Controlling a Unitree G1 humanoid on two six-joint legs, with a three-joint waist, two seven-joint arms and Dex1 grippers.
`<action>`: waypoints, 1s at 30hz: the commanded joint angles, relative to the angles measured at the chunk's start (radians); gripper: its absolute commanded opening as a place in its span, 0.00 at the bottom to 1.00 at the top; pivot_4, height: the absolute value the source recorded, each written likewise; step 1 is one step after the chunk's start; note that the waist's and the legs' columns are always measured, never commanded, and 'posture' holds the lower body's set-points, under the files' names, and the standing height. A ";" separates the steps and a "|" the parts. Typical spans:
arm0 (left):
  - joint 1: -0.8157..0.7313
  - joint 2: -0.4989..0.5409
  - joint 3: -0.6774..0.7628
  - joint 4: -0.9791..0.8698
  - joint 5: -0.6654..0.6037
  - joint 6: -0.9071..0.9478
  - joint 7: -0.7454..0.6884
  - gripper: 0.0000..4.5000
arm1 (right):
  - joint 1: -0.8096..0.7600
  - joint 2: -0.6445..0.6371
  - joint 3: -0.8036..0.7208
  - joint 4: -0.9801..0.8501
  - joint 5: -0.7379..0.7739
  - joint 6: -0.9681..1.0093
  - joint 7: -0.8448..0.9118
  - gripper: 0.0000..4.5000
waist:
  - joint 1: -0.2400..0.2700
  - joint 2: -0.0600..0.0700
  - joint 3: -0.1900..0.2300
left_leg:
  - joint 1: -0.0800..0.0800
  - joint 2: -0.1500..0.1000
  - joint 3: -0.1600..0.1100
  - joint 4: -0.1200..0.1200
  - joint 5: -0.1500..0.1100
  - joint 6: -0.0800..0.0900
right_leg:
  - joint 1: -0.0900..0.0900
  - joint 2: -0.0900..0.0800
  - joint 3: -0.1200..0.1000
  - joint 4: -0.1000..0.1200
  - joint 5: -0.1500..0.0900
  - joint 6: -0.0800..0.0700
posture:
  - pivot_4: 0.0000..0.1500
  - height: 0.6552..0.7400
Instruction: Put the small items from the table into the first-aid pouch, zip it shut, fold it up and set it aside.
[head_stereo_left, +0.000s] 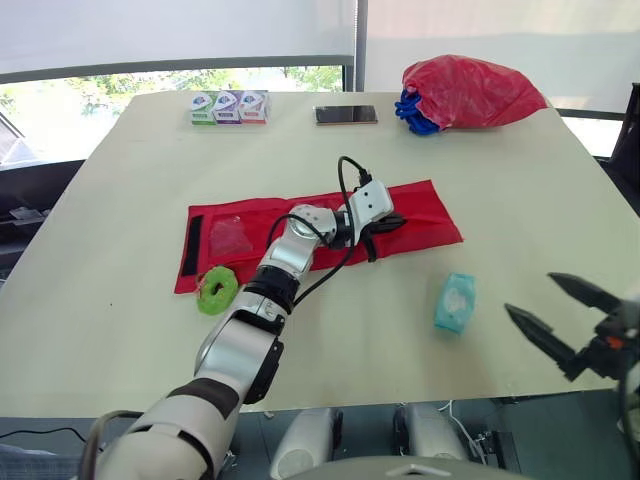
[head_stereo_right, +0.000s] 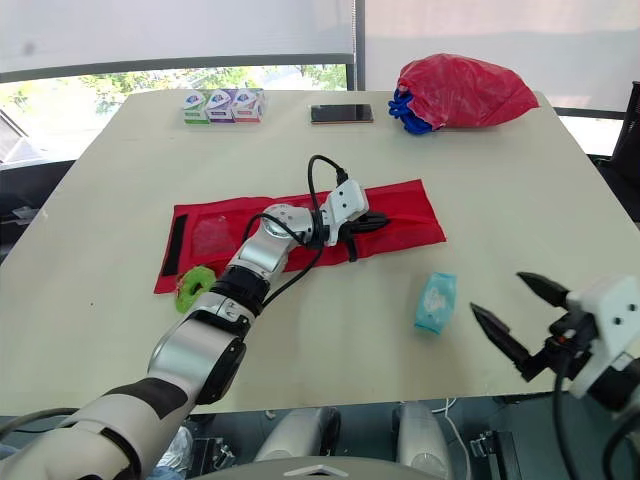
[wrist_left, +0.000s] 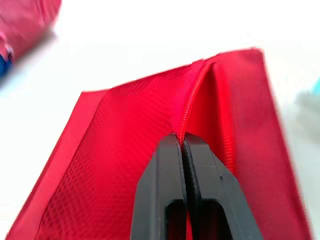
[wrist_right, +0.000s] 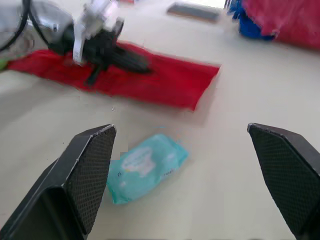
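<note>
Left gripper: pinched shut on the zip line of the red pouch, spread crosswise on the table. Right gripper: gapes wide, holds nothing, faces the teal wipes pack just ahead, between it and the pouch, long axis running away from the robot; nearer arm for that pick

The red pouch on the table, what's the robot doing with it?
The robot's left gripper has its jaws shut on the red pouch along its zipper; the pouch lies flat on the table. The right gripper hangs near a teal wipes pack with jaws open, touching nothing. That pack and a green ring at the pouch's other end are not yet inside.
</note>
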 joint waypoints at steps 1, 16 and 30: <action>0.000 -0.008 0.004 -0.055 -0.018 -0.022 -0.014 0.01 | -0.051 0.072 0.156 -0.033 -0.017 0.106 -0.225 1.00 | 0.000 0.000 0.000 | 0.000 0.000 0.000 0.000 0.000 0.000 | 0.000 0.000 0.000 0.000 0.000 0.000 | 1.00 1.00; 0.031 -0.026 -0.005 -0.098 -0.018 0.005 -0.032 0.01 | -0.232 0.313 0.616 0.178 -0.284 0.140 -0.421 1.00 | -0.003 0.003 0.000 | 0.000 -0.001 0.000 0.000 0.000 0.000 | 0.000 0.001 0.000 -0.001 0.001 0.000 | 1.00 1.00; 0.053 -0.032 -0.008 -0.139 -0.046 0.034 -0.084 0.00 | -0.175 0.298 0.474 0.076 -0.205 0.121 -0.303 0.03 | -0.003 0.003 0.000 | 0.000 -0.001 -0.001 0.000 0.000 0.000 | 0.000 0.001 0.000 -0.001 0.001 0.001 | 1.00 1.00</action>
